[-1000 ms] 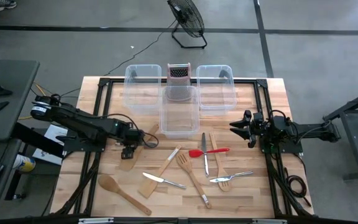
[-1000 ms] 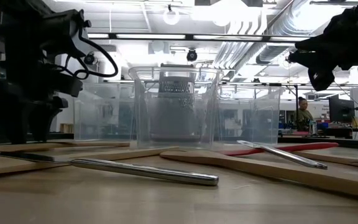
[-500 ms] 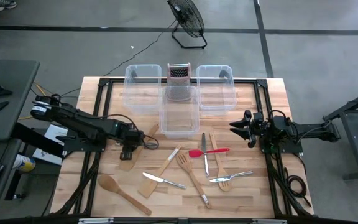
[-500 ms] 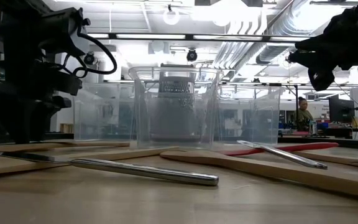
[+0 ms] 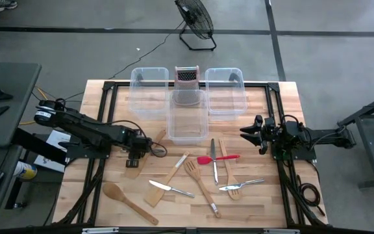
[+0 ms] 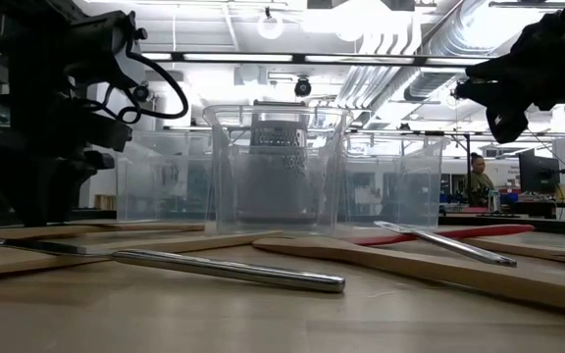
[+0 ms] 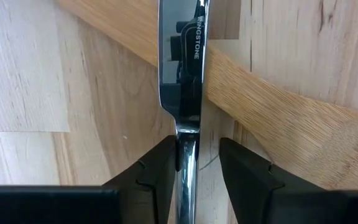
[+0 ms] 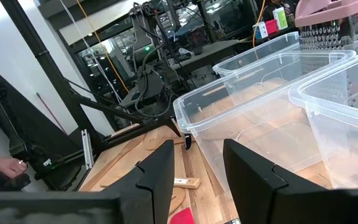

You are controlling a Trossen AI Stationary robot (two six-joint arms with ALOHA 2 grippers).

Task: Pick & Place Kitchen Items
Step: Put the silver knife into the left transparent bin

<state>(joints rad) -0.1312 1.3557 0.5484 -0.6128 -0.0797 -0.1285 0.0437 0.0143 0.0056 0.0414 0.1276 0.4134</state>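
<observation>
**L claw down on a knife, lift not begun**

Left gripper (image 7: 194,168) has partly closed at the table's left-centre since a sec ago and now sits astride the handle of a silver metal table knife (image 7: 180,74). It's not clamped, just around it. The knife lies flat, blade across a pale wooden spatula (image 7: 278,106), so I'd say nothing's placed yet. The clear plastic bins (image 5: 186,117) sit close together. Right gripper (image 5: 250,133) waits above the table's right side, parted and empty.

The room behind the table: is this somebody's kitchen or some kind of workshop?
Likely a lab or workshop, not a kitchen: bare ceiling ducts overhead, a floor fan on concrete, benches and a person at a screen behind the wooden table.
</observation>
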